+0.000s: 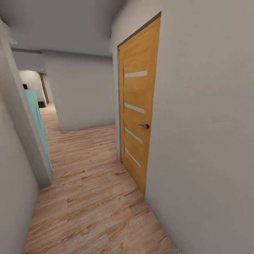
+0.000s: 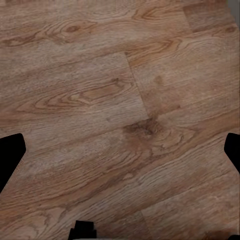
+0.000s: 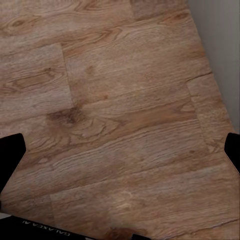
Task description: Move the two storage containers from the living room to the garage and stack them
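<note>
**In a corridor, with both containers yet to be carried**

The robot stands in a narrow hallway. No orange-red container shows in any of the three views, so where they lie cannot be told from here. Judging by that and by the bare grippers, the task looks to be at a travelling stage: nothing is being carried, and the setting down and stacking in the garage remain to be done.

In the left wrist view the left gripper has its dark fingertips at the far left and far right edges of the frame, spread wide with nothing but floor between them. The right gripper in the right wrist view is the same: tips wide apart, holding nothing.

The surface is a light wood plank floor, with visible grain and knots, running from the bottom of the head view up toward the upper left. A wooden door with four pale strips and a dark handle stands closed in the grey wall right of centre. At the left edge a teal panel leans behind a wall corner, and the corridor bends away past it toward a brighter room at the upper left.
</note>
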